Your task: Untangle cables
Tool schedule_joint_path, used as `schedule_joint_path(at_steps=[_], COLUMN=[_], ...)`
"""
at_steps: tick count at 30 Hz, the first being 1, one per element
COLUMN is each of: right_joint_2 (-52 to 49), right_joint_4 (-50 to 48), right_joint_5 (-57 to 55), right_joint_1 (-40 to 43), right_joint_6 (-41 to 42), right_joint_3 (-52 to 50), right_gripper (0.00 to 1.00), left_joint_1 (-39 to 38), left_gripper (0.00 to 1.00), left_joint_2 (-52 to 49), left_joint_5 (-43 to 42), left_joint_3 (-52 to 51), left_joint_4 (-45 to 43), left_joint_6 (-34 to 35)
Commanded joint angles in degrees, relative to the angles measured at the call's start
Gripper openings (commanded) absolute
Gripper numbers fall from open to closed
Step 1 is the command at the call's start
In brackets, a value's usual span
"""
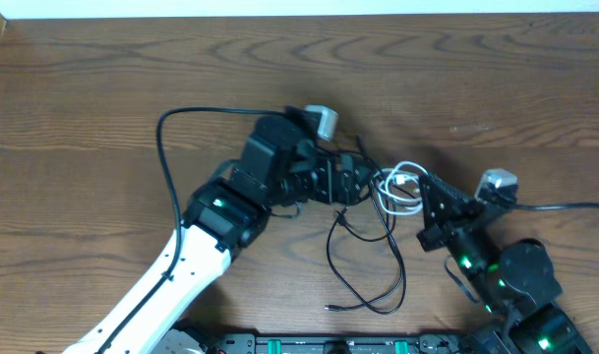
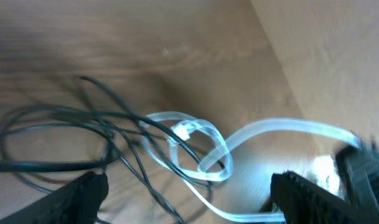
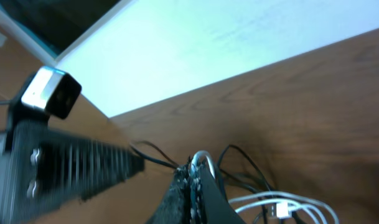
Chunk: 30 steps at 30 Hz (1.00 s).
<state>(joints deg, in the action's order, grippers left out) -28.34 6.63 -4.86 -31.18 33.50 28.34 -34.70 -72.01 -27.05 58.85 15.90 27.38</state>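
table [image 1: 102, 88], dark wood, seen from above. the cables lie a little right of the middle, between the middle and the near edge.

white cord [image 1: 402, 187]: small tight loops, bunched between the two tools. the left wrist view shows it as flat pale loops [image 2: 195, 140] crossing over each other, with thin dark strands running through them.

black cords [image 1: 363, 265]: thin and loose. they trail from the bunch toward the near edge in one long open loop, a free end lying close to that edge. the left wrist view shows several strands [image 2: 58, 124] fanning off to the left of the white loops.

left gripper [image 1: 363, 182]: reaches in from the near-left corner, over the left side of the tangle. released: in its own view [image 2: 189, 186] the fingers [image 2: 83, 193] stand wide apart with the white loops between them, and nothing is held.

right gripper [image 1: 424, 187]: comes from the near-right corner, tip at the right side of the white bunch. clenched: in its own view [image 3: 192, 180] the fingers are pressed together with a bend of white cord [image 3: 289, 204] caught at the tip. more white loops and black strands [image 3: 239, 155] lie just beyond. view blurred.

a thicker black wire [image 1: 166, 147] arcs from the left arm toward the far edge and is apart from the tangle.
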Motion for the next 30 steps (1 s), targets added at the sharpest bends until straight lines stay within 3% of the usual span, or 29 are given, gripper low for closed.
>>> schedule_joint_path(at_steps=[1, 16, 28, 30], right_joint_2=[-3.41, -4.57, -4.57, -4.57], right_joint_4=[-2.89, -4.52, -4.57, -4.52], right_joint_5=[0.96, 3.61, 4.68, 5.14], right_joint_1=[0.17, 0.24, 0.22, 0.22], right_joint_6=[0.28, 0.37, 0.37, 0.35], right_joint_3=[0.20, 3.26, 3.82, 3.82], right_gripper=[0.01, 0.01, 0.01, 0.01], left_joint_1=[-1.66, -1.77, -1.77, -1.77], left_gripper=[0.89, 0.89, 0.89, 0.82], left_joint_2=[0.02, -7.10, -16.02, -17.59], left_joint_5=[2.16, 7.02, 7.08, 7.10], left_joint_3=[0.61, 0.61, 0.61, 0.61], left_joint_4=[0.52, 4.37, -0.57, -1.79], left_joint_6=[-5.90, -5.51, 9.49, 12.66])
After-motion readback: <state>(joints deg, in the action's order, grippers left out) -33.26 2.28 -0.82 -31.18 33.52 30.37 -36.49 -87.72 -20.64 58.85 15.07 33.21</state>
